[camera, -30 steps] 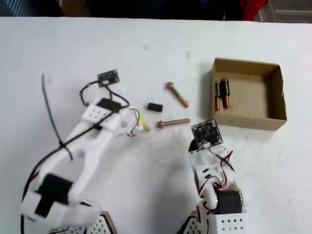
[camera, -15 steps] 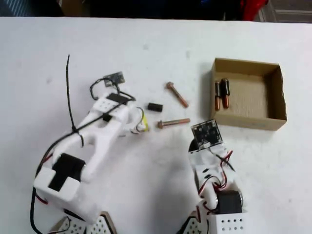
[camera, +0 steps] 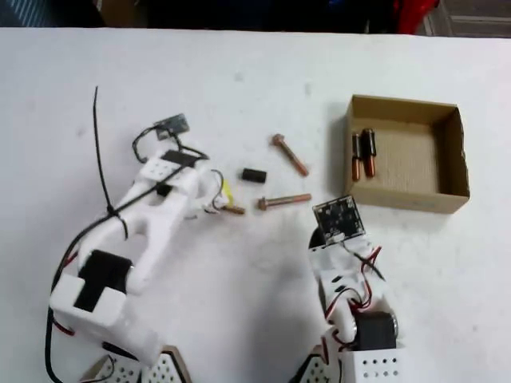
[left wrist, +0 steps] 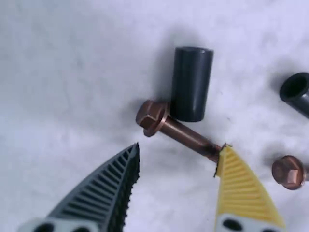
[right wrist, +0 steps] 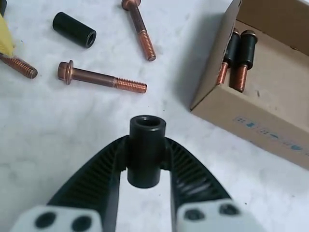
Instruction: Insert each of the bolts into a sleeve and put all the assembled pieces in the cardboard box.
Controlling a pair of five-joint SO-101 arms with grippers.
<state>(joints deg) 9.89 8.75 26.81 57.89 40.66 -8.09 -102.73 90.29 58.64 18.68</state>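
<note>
Your left claw [left wrist: 179,146] has swung in and now gapes astride the copper hex-head bolt [left wrist: 182,136] lying on the white worktop [left wrist: 58,58], ready to close, while your right claw [right wrist: 146,142] stays clenched on the black cylindrical sleeve [right wrist: 146,157], held upright.

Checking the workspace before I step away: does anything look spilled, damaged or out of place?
Nothing stands out. Two assembled pieces lie side by side in the cardboard box, loose bolts and a sleeve lie flat on the table, and the right gripper holds a second sleeve.
</note>
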